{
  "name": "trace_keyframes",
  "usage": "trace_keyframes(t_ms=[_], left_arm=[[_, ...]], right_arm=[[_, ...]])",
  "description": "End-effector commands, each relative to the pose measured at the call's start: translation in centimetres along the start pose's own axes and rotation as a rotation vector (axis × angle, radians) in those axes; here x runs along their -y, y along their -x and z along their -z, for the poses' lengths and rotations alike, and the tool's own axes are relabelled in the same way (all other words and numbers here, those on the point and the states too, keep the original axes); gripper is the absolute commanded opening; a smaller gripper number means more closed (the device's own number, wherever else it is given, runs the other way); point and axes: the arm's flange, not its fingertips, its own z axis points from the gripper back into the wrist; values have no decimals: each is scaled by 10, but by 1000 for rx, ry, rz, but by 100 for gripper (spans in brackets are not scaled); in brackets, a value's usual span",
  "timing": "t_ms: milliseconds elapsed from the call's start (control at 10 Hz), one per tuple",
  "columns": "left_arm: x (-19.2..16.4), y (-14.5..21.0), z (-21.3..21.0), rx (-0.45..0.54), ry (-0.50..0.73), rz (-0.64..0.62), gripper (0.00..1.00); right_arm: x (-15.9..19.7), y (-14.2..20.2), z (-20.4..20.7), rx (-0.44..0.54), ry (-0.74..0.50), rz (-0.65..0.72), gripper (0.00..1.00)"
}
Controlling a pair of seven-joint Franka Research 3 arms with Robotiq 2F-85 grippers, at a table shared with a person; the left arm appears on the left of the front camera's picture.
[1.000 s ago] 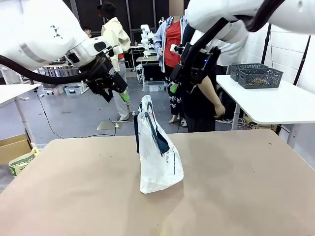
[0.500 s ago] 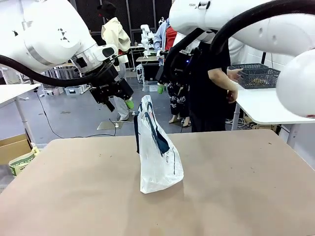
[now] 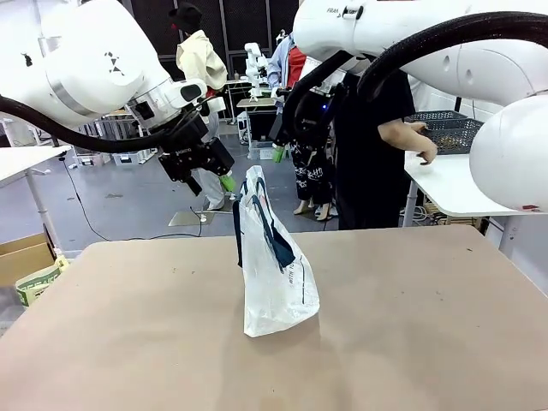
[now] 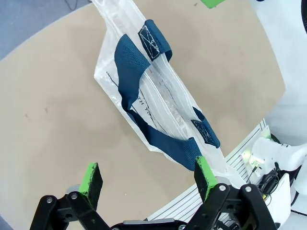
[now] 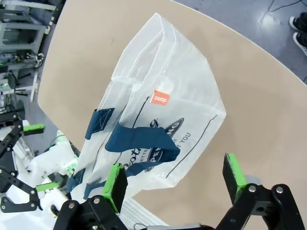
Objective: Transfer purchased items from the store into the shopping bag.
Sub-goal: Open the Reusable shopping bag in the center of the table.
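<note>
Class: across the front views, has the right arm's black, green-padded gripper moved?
Yes. The right gripper has shifted towards picture left, ending nearer the top of the translucent whitish plastic shopping bag, which stayed put.

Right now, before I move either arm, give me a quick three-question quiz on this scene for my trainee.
1. True or false: the left gripper and the right gripper are both open.
2. Where does the bag stand? A: upright on the table. B: on the floor. C: on a chair.
3. What colour are the bag's handles?

Key
1. True.
2. A.
3. Navy blue.
</note>
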Motion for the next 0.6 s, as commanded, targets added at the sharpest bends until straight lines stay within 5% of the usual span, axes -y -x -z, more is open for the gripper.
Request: trace_keyframes(t_ms=[0,500], left_arm=[[0,-15,5,-25,11,17,100],[-5,-26,13,-18,0,-6,100]], right_arm=[[-1,-14,11,5,-7,44,100],[-3,-45,33,16,-34,28,100]])
